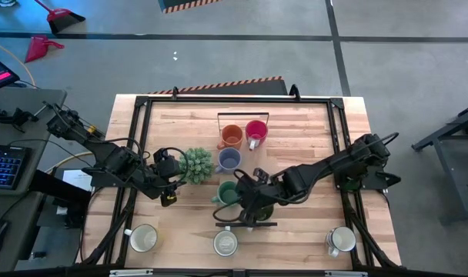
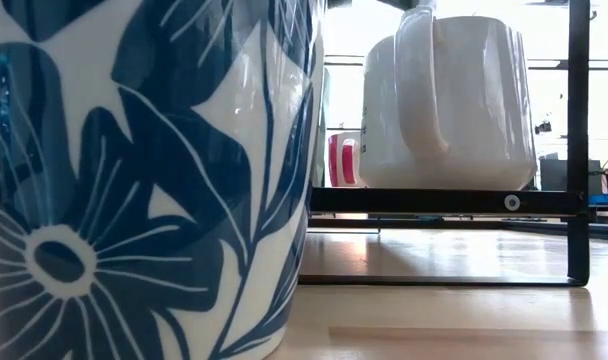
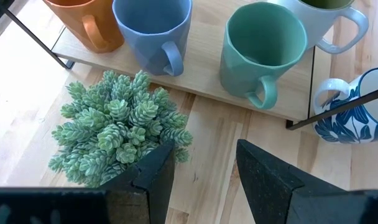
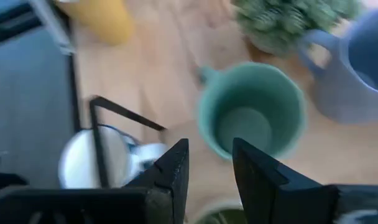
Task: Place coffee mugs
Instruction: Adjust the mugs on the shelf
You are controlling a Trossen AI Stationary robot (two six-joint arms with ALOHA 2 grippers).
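High view showed the wooden table [image 1: 311, 231] first, its black frame around the edge, with my two arms reaching in from either side. On it sat a small wooden shelf board [image 3: 207, 93] carrying the mugs already set down: the orange mug [image 1: 231, 137] and the pink-red mug [image 1: 255, 131] at the far end, the lavender-blue mug [image 1: 228, 159] in front of them, and the teal-green mug [image 1: 227, 192] nearest my right arm. Three mugs waited along the near edge, a yellow one on the left [image 1: 142, 238], a white one in the middle [image 1: 225, 243] with blue flower patterning, and a white one on the right [image 1: 341, 239].

The spiky potted plant [image 1: 196, 165] stood just beside the lavender-blue mug, and my left gripper [image 1: 168, 185] hung near it with its fingers apart and nothing between them.

My right gripper [image 1: 245, 201] hovered over the teal-green mug, fingers apart, empty in its own wrist view. An olive-green mug [image 4: 223, 214] showed only as a sliver under my right fingers, so I could not tell exactly how it sat.

I judged I was between placements, five mugs seemingly down and three to go. The next move called for reaching a white mug at the near edge and closing on its rim or handle cleanly, clear of the black rack bar beside it.
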